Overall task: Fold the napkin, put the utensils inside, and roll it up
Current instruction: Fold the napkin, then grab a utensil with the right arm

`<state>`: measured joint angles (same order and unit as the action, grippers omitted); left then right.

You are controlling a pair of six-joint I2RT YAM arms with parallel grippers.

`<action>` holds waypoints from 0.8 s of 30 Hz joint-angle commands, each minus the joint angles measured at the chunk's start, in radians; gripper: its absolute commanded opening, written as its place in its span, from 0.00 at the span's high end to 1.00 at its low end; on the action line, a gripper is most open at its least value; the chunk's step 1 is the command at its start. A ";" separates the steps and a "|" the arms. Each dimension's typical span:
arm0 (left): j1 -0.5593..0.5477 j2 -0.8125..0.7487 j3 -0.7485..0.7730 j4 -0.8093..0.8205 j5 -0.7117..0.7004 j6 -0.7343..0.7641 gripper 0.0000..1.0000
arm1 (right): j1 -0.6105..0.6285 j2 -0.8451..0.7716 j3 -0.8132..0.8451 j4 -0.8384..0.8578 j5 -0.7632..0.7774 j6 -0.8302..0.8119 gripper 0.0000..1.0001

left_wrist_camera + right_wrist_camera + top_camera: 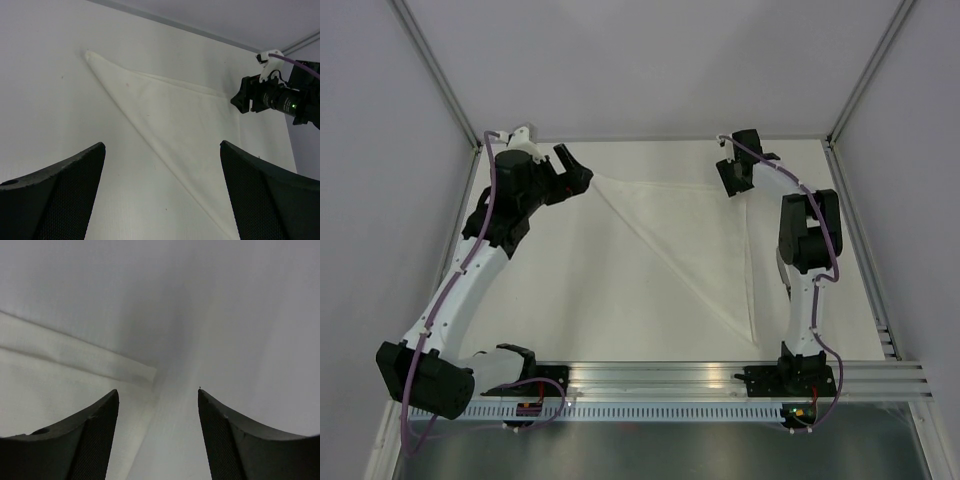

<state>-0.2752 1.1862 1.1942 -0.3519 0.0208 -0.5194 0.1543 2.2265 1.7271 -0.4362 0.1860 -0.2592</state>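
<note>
The pale table fills the top view. One white napkin lies flat on it, folded into a triangle and spread from the table's centre out toward 2 o'clock. Its long folded edge runs from a corner at 11 o'clock down to a corner at 4 o'clock, and the third corner sits at 1 o'clock.

There are two arms. The left arm reaches from its base at 7 o'clock up to 10 o'clock. The right arm rises from 5 o'clock to 1 o'clock.

There are two grippers, each with two dark fingers. The left gripper is spread as wide as it goes and holds nothing. Its fingertips point at the napkin's 11 o'clock corner and sit near it. In its wrist view the left gripper frames the napkin, whose point lies ahead toward 11 o'clock, apart from the fingers.

The right gripper hangs over the 1 o'clock corner. In its wrist view the right gripper has its fingers parted with nothing between them. The napkin ends in a hemmed corner just ahead of the gap, toward 11 o'clock.
</note>
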 commanded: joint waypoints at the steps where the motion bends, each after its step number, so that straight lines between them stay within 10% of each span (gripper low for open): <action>1: 0.005 -0.025 -0.047 0.086 0.053 -0.054 0.00 | -0.047 -0.051 0.088 -0.053 0.003 0.005 0.29; 14: 0.007 -0.082 -0.188 0.231 0.142 -0.088 0.00 | -0.147 -0.635 -0.601 -0.231 -0.149 -0.113 0.30; 24: 0.014 -0.085 -0.228 0.275 0.174 -0.085 0.00 | -0.249 -0.731 -0.750 -0.420 -0.183 -0.256 0.33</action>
<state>-0.2710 1.1252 0.9749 -0.1452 0.1635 -0.5724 -0.0723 1.5463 0.9897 -0.7540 -0.0147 -0.4465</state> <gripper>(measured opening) 0.994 0.668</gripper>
